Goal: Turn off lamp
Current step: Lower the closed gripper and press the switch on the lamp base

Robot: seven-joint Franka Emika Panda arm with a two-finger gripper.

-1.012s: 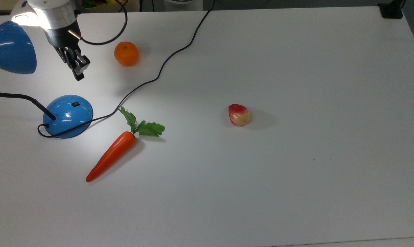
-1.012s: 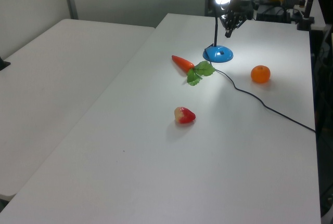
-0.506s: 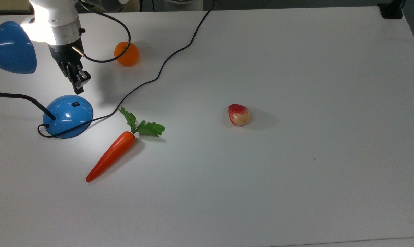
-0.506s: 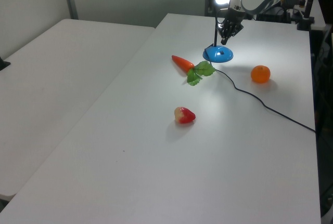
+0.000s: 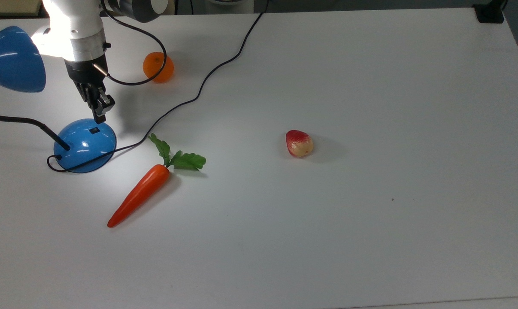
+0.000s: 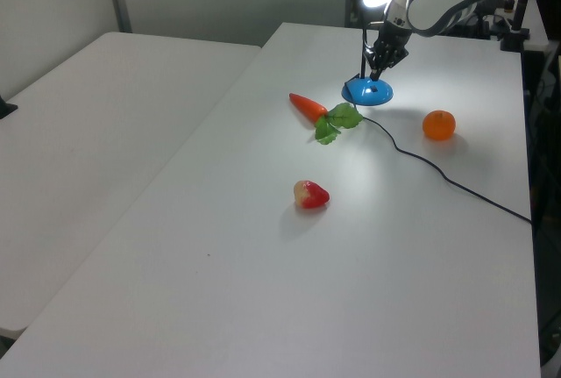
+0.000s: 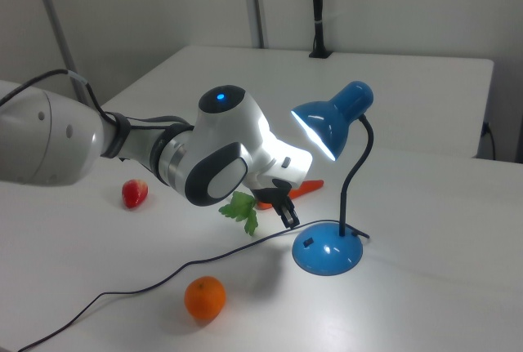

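The white bench (image 5: 370, 86) carries everything, and the white robot arm (image 7: 122, 152) reaches over it toward the lamp (image 5: 85, 143). The lamp is lit: its blue shade (image 7: 331, 119) glows on the underside and throws a bright patch on the bench around its base. In the top view the shade sits up and to the top view's left of the hand (image 5: 99, 110), the black neck (image 7: 359, 172) bends down to the round blue base, and the base lies directly under the hand. The hand points down at the base with its tip just above the small black switch (image 5: 95, 131); whether it touches the switch cannot be told. Its fingers are drawn together, with nothing between them.

The lamp's black cord (image 5: 207, 79) runs away from the base, past the hand on the top view's right, toward the far edge of the bench. A carrot (image 5: 140, 193) with green leaves lies near the base, below and to the top view's right of the hand. An orange (image 5: 158, 67) rests beyond the hand, a little to the top view's right of it. A small red and yellow fruit (image 5: 299, 143) sits well apart from the hand, far to the top view's right
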